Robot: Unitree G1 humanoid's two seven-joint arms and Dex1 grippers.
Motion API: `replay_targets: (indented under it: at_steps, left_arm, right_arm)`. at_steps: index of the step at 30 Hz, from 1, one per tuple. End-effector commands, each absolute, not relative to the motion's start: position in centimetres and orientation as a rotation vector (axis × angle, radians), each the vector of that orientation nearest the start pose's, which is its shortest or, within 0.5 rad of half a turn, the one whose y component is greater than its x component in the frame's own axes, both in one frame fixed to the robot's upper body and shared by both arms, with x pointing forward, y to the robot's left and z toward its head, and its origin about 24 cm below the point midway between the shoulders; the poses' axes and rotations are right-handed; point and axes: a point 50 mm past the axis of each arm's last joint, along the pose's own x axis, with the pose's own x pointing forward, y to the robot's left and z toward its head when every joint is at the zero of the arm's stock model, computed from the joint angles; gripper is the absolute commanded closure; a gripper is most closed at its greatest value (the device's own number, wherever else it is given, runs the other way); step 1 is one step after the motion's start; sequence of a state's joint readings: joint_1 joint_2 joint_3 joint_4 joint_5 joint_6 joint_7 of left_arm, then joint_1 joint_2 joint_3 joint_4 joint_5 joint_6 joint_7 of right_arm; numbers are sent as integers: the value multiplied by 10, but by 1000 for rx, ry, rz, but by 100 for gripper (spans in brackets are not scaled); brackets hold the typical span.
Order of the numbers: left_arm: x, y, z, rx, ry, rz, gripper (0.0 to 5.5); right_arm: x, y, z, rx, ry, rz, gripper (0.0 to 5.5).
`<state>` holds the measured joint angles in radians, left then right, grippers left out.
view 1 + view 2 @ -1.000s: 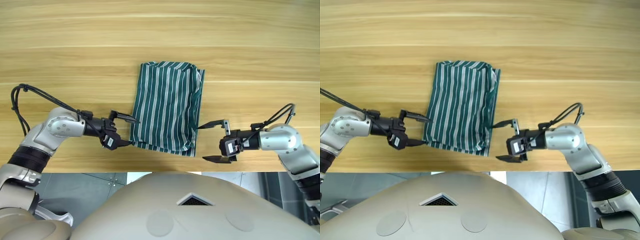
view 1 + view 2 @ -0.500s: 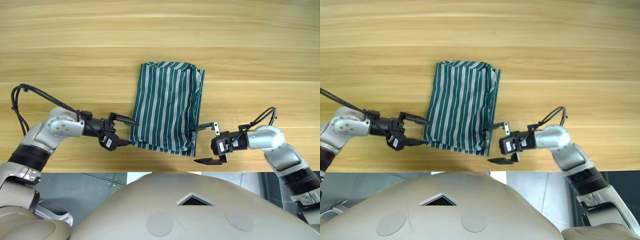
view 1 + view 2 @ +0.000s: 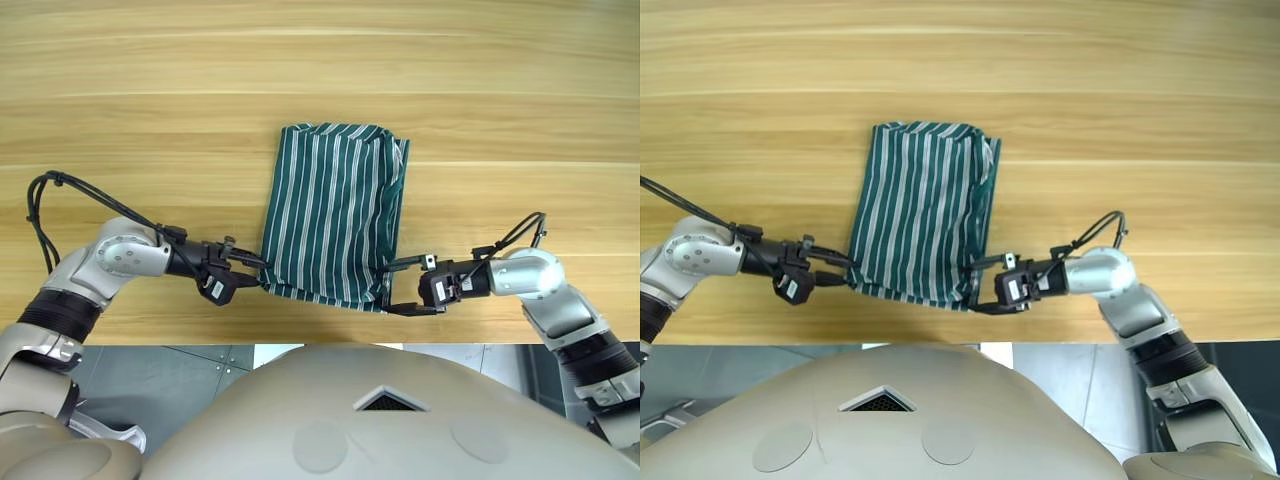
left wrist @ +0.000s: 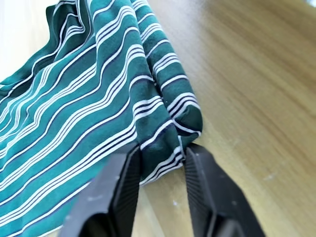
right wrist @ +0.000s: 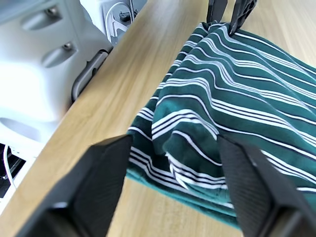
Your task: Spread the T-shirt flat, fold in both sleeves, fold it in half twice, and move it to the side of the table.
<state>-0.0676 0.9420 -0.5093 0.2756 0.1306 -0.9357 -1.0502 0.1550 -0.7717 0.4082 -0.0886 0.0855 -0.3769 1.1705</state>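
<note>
- Left eye view: a striped T-shirt (image 3: pixel 335 215), folded into a narrow rectangle, lies on the table (image 3: pixel 520 120) near its front edge, with its long axis running away from the robot.
- The left gripper (image 3: pixel 250 275) pinches the near-left corner. The right gripper (image 3: pixel 398 287) straddles the near-right corner with its fingers apart.
- Hidden: the tucked sleeves, and whether the right gripper's lower finger sits under every layer.

silver arms (image 3: pixel 120 256) (looped black cables (image 3: pixel 47 177))
</note>
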Motion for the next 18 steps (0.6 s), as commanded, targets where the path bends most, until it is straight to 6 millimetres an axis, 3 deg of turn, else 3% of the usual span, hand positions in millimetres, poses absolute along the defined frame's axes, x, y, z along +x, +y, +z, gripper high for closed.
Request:
replay_targets:
  at_steps: [1, 5, 12, 18]
  left_arm:
    - [167, 221, 17, 1083, 157, -1824, 459]
    - [167, 221, 17, 1083, 157, -1820, 523]
    - [170, 218, 18, 1081, 140, -1810, 539]
    - [171, 215, 19, 1078, 129, -1804, 539]
  right_arm:
    - [152, -168, 21, -576, 236, 1678, 314]
    - [153, -171, 23, -570, 248, 1668, 381]
    - [157, -180, 31, -612, 266, 1619, 256]
    - [148, -185, 26, -643, 332, 1661, 160]
